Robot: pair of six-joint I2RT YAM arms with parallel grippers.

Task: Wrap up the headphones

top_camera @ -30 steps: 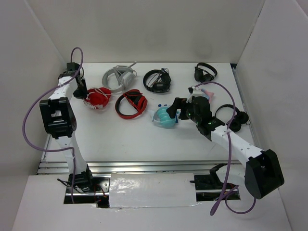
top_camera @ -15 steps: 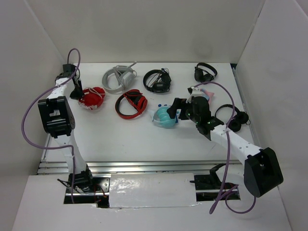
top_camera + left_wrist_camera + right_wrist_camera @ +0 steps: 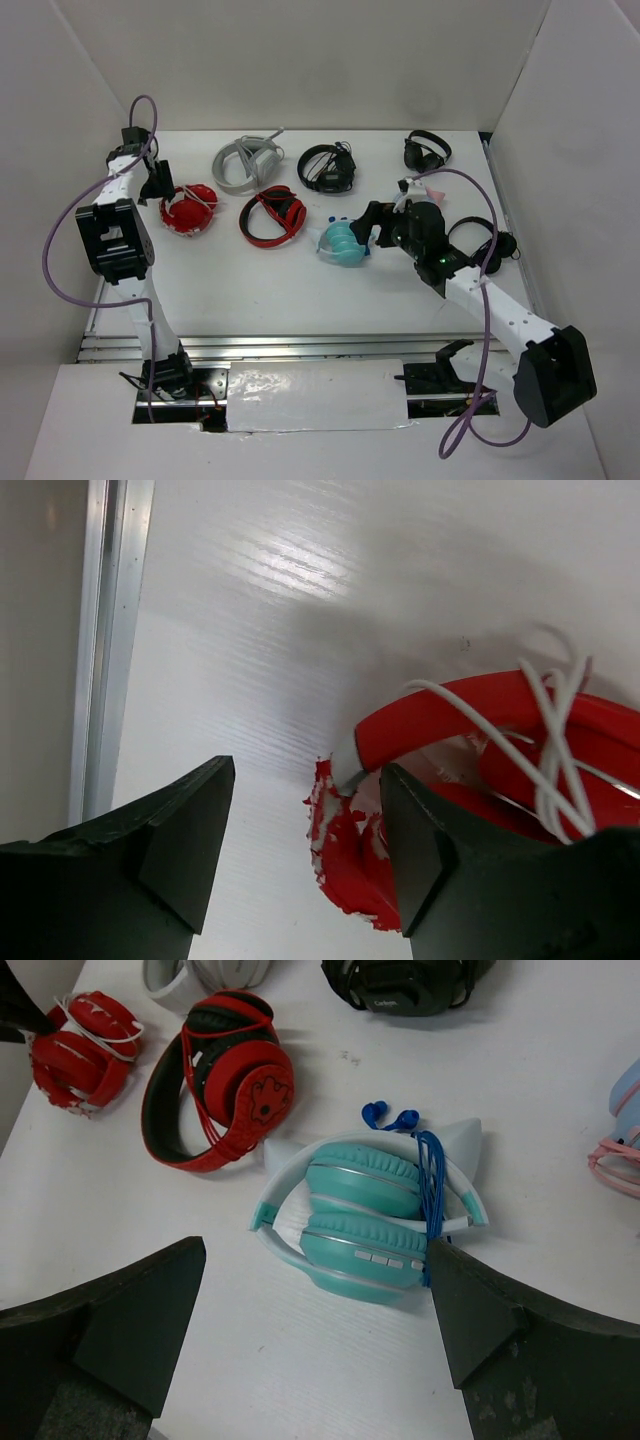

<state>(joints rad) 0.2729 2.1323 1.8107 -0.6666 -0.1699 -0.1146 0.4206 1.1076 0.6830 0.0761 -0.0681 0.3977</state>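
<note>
At the far left of the surface (image 3: 250, 290), just in from the metal rail (image 3: 105, 630), the left fingers (image 3: 170, 860) were released – spread wide, gripping nothing. They pointed down at the left rim of the headphones (image 3: 188, 208), the all-red folded pair lying in the far-left part of the surface. In the wrist view the ragged edge of one red pad sat in the gap between the fingers, close by the right-hand one; whether it touched I could not tell. The white cable (image 3: 545, 740) ran in several strands across the red band and cups.

Behind and to the right of the headphones lay a grey pair (image 3: 243, 162), and just right of them, nearer the arms, a red-and-black pair (image 3: 272, 213) with its hoop open. These two were near each other but apart from the headphones. Farther right, toward the back, sat a black pair (image 3: 328, 167).

Near the middle lay a teal pair (image 3: 360, 1210), folded, with a blue cord (image 3: 430, 1175) wound over its right side. The right fingers (image 3: 130, 1310) hung over it, likewise released – one on either side of the teal pair in the wrist view, holding nothing.

Right of that arm's wrist a pink-and-blue item (image 3: 430, 190) showed in part, too hidden to name. A small black pair (image 3: 427, 150) lay at the far right of the surface, and another black pair (image 3: 490, 240) sat by the right edge, partly behind the arm.
</note>
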